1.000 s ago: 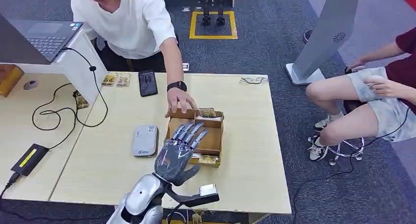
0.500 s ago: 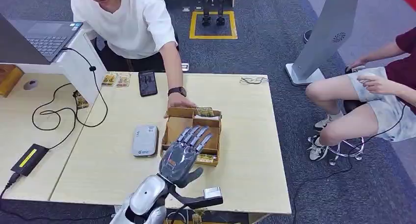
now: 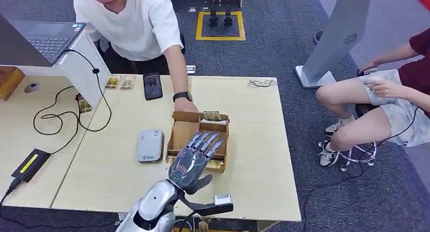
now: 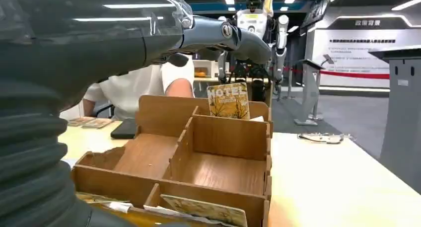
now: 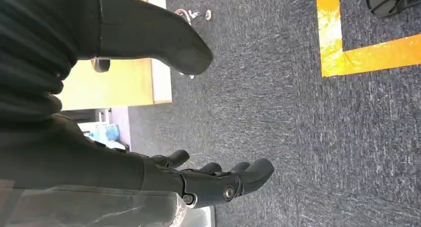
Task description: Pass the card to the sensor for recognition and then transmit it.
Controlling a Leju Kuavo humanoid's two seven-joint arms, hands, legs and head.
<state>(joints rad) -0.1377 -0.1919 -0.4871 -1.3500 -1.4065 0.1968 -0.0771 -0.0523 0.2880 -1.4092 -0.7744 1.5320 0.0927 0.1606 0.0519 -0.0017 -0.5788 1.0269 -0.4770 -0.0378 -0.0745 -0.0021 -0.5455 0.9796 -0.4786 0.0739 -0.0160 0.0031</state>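
A: Start big. What carries everything?

B: The pale wooden tabletop point(image 3: 243, 156) across the middle of the head view. On it, centre frame, sits the brown partitioned wooden box point(image 3: 185, 131), with a person's hand point(image 3: 183, 106) resting at its upper edge.

A: And the robot?

B: The left hand point(image 3: 191, 158), dark-backed with silver fingers, hovers over the box's lower edge, fingers spread, holding nothing. The right hand point(image 5: 208, 180) hangs over grey carpet, fingers loosely apart, empty.

A: The card?

B: A yellow printed hotel card point(image 4: 228, 101) stands upright in the far slot, beyond the fingertips, long edge across the box. The left hand is nearer. The small grey rounded sensor point(image 3: 150, 145) lies just left of the box.
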